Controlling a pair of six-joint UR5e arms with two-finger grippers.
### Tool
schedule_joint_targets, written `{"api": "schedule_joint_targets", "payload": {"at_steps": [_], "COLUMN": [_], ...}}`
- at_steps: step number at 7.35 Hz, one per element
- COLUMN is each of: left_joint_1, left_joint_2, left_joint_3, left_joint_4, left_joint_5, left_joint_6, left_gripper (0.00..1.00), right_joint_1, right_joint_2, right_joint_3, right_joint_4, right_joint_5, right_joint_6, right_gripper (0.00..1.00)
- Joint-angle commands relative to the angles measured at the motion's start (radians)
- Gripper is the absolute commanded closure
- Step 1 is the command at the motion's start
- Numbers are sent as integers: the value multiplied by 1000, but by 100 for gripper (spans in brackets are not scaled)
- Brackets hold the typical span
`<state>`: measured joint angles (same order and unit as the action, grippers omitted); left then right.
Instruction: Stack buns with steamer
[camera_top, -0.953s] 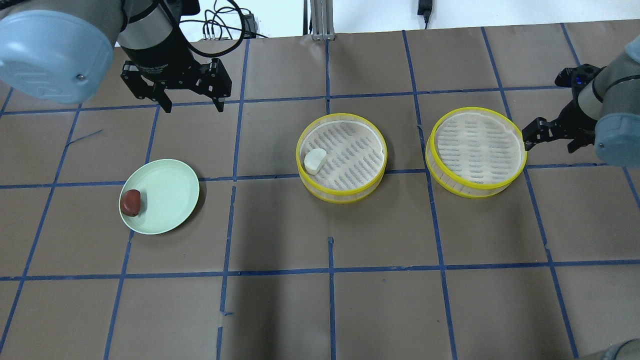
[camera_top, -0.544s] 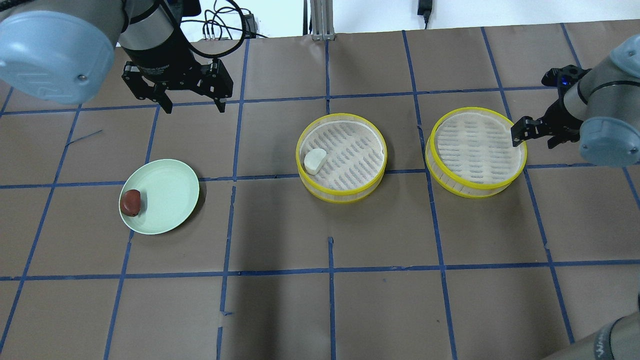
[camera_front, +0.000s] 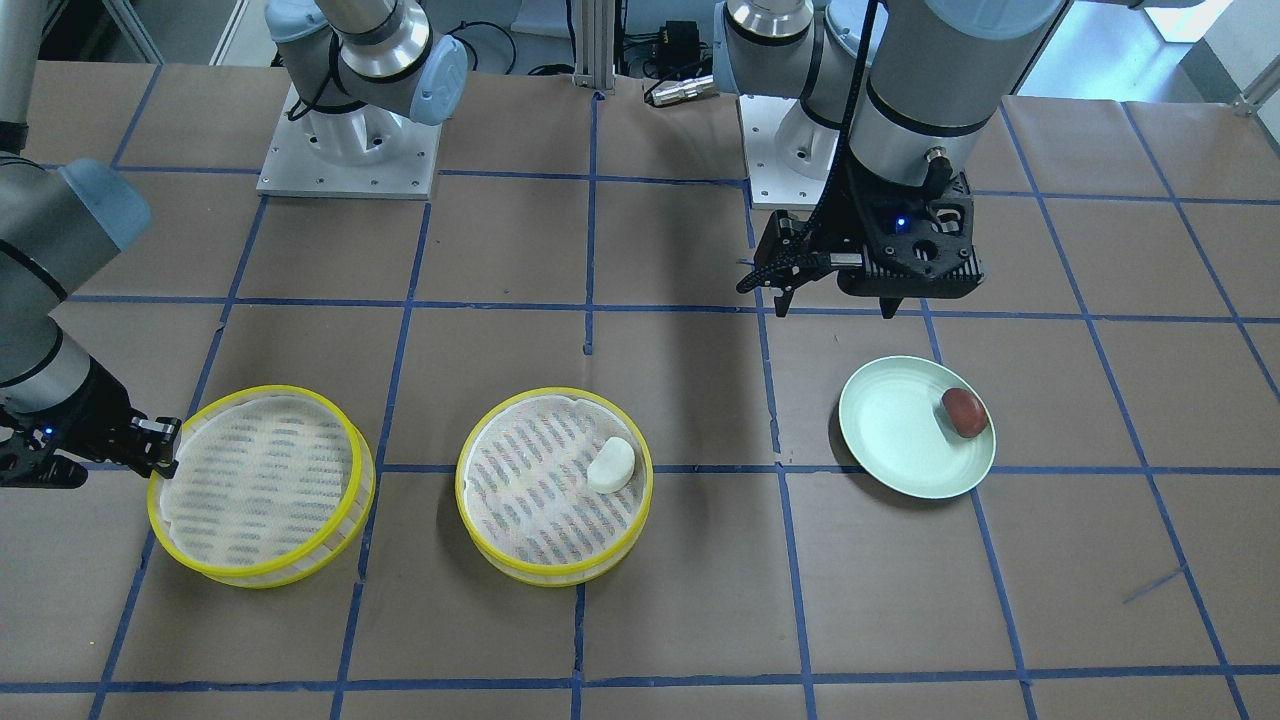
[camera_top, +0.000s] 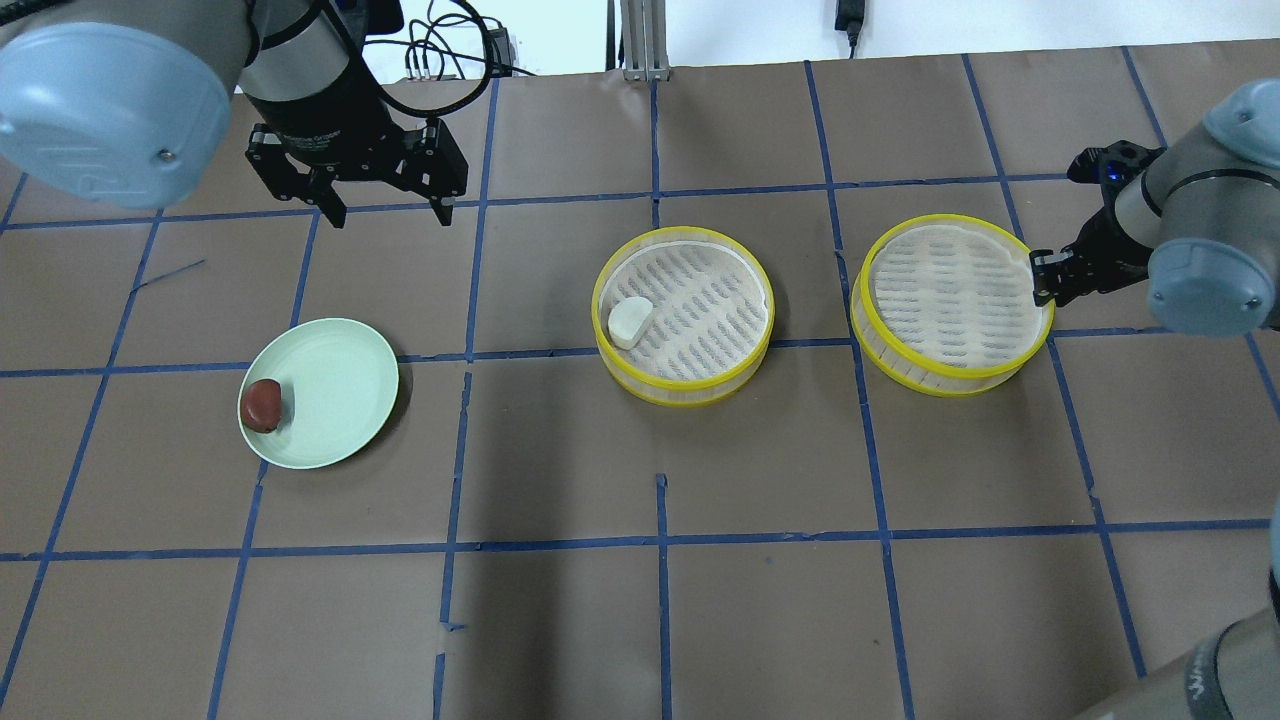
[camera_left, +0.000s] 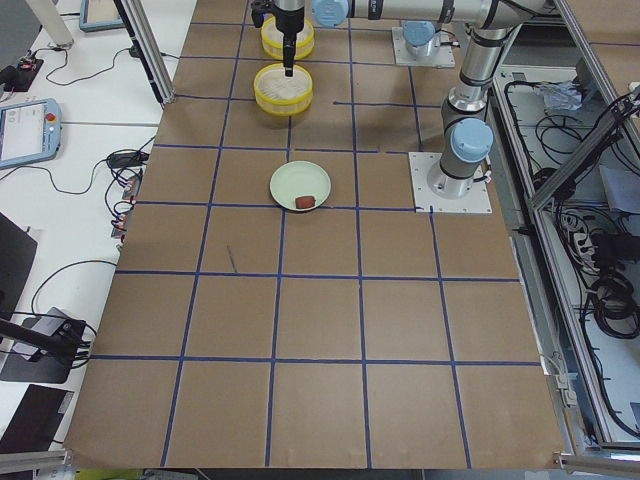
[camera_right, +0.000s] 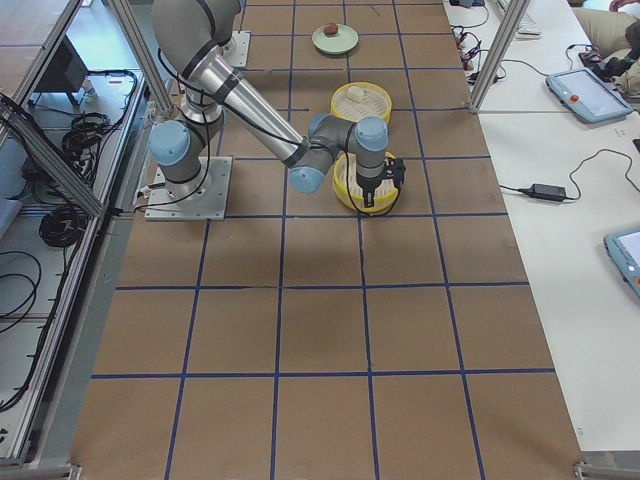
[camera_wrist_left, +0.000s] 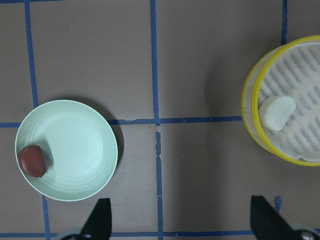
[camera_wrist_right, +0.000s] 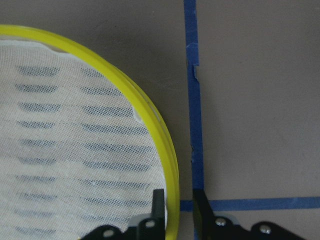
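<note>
The white bun (camera_top: 628, 322) lies at the left edge inside the middle yellow-rimmed steamer (camera_top: 690, 392). The reddish-brown bun (camera_top: 263, 405) lies on the left side of a pale green plate (camera_top: 345, 385). A second steamer (camera_top: 950, 300) with only its white mesh liner stands to the right. My right gripper (camera_top: 1042, 285) sits at that steamer's right rim. In the right wrist view the right gripper (camera_wrist_right: 177, 200) has narrowed jaws straddling the yellow rim (camera_wrist_right: 167, 145). My left gripper (camera_top: 385, 212) is open and empty, above the table behind the plate.
The table is brown paper with a blue tape grid. Cables and a metal post (camera_top: 640, 40) lie at the far edge. Both arm bases (camera_front: 350, 150) stand on the robot's side.
My right gripper has moved left and down onto the empty steamer's right rim. The left arm, buns, plate and steamers have not moved.
</note>
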<state>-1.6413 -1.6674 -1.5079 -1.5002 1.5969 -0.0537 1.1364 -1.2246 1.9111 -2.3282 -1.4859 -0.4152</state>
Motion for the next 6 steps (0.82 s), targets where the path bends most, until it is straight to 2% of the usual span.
{"api": "schedule_joint_targets", "payload": {"at_steps": [1, 3, 4, 5, 6], "left_joint_1": [0, 0, 0, -2, -3], "left_joint_2": [0, 0, 0, 0, -2], "left_joint_3": [0, 0, 0, 0, -2], "left_joint_4": [0, 0, -2, -2, -2], "left_joint_5": [0, 0, 0, 0, 0], "left_joint_6": [0, 0, 0, -3, -6], "left_gripper": [4, 3, 3, 3, 3], "right_joint_1": [-1, -1, 0, 14, 87], "right_joint_2": [-3, -24, -89, -145, -165], "right_joint_3": [-4, -17, -42, -84, -119], "right_joint_4": [-8, 6, 62, 166, 226], "right_joint_5": [-1, -2, -11, -8, -46], "right_joint_6": [-37, -40, -34, -24, 1], "right_gripper": [94, 96, 96, 98, 98]}}
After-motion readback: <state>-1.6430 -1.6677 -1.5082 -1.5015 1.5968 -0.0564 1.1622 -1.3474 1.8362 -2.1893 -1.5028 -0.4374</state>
